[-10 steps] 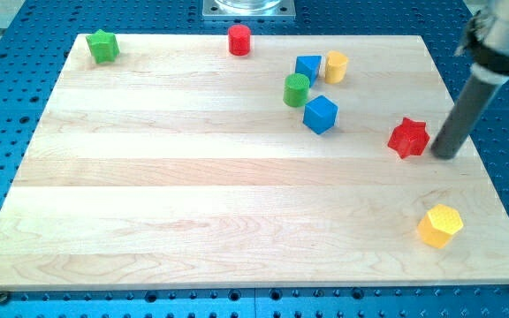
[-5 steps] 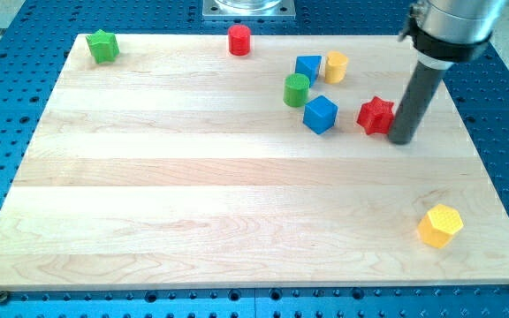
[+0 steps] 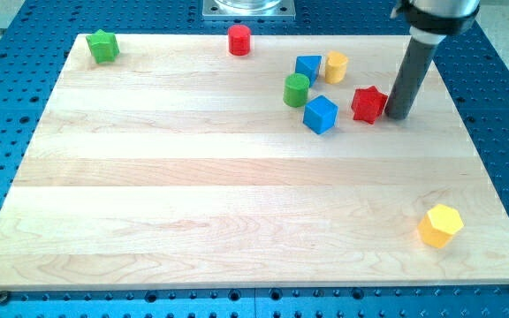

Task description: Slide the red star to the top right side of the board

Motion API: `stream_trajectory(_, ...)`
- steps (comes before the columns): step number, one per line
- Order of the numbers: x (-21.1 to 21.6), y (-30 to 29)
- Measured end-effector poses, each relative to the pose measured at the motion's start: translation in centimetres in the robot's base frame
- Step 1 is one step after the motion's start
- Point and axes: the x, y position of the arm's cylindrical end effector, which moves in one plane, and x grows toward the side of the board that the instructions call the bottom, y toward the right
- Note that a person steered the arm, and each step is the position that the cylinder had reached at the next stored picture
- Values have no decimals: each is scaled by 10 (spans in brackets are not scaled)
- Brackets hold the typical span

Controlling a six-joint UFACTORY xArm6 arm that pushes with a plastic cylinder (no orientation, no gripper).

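Observation:
The red star [image 3: 368, 104] lies on the wooden board [image 3: 237, 203] in its upper right part. My tip [image 3: 398, 116] rests on the board just to the right of the star, touching or almost touching its right side. The dark rod rises from the tip toward the view's top. A blue cube [image 3: 321, 114] sits a short way left of the star.
A green cylinder [image 3: 296, 90], a blue wedge-like block [image 3: 307, 68] and a yellow cylinder [image 3: 336, 66] cluster up and left of the star. A red cylinder [image 3: 239, 40] stands at the top edge, a green star [image 3: 102, 46] at the top left corner, a yellow hexagon [image 3: 439, 224] at the lower right.
My tip has moved left and up the view, pushing the red star left and slightly upward, closer to the blue cube. The other blocks have not moved.

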Motion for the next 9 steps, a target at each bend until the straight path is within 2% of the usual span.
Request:
stream_trajectory(1, 41, 22)
stream_trajectory(2, 63, -21)
stream_trajectory(3, 49, -60)
stream_trajectory(5, -40, 13)
stream_trajectory(6, 12, -9)
stream_trajectory(7, 17, -65)
stream_trajectory(9, -68, -15)
